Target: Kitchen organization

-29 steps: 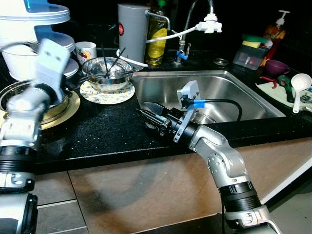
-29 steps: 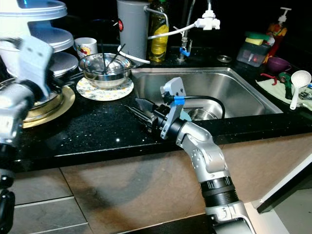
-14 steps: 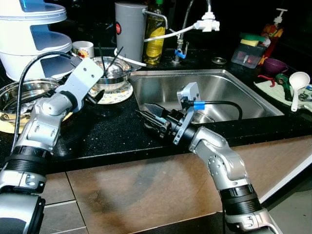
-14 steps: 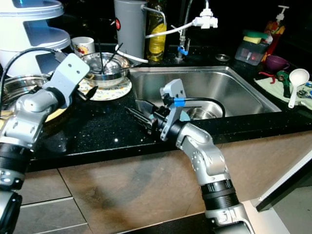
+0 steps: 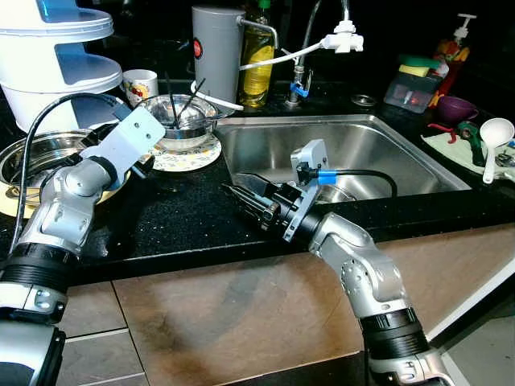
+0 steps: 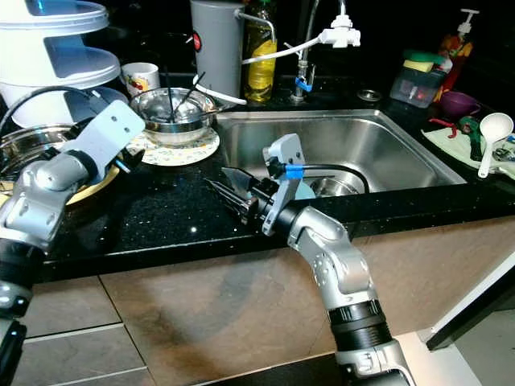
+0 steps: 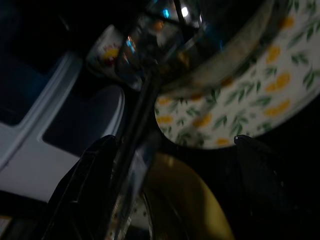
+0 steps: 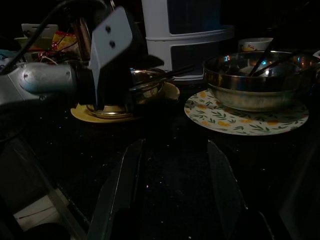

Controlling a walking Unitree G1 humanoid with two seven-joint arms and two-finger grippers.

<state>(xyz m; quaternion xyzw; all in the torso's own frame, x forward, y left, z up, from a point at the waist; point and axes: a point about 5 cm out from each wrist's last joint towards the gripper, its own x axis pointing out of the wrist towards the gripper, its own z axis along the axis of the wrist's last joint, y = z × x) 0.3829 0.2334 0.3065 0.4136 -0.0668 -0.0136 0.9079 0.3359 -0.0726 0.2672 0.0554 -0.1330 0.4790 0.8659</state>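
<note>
A steel bowl (image 5: 181, 115) holding dark utensils sits on a floral plate (image 5: 195, 153) on the black counter left of the sink (image 5: 378, 145). My left gripper (image 5: 143, 166) hovers at the plate's left edge, next to a steel pan (image 5: 32, 157) on a yellow plate. In the left wrist view its fingers (image 7: 95, 170) stand wide apart and open, and a thin dark handle (image 7: 135, 125) runs between them. My right gripper (image 5: 233, 185) is open and empty just above the counter in front of the sink's left corner, pointing left towards the floral plate (image 8: 245, 117).
White stacked containers (image 5: 56, 48) and a mug (image 5: 141, 80) stand at the back left. A grey canister (image 5: 216, 48), an oil bottle (image 5: 259, 64) and the tap (image 5: 342, 36) line the back. A white ladle (image 5: 492, 137) lies right of the sink.
My left arm came down from a raised, blurred pose at the far left to the floral plate's edge, then drew back slightly. The right arm has barely moved.
</note>
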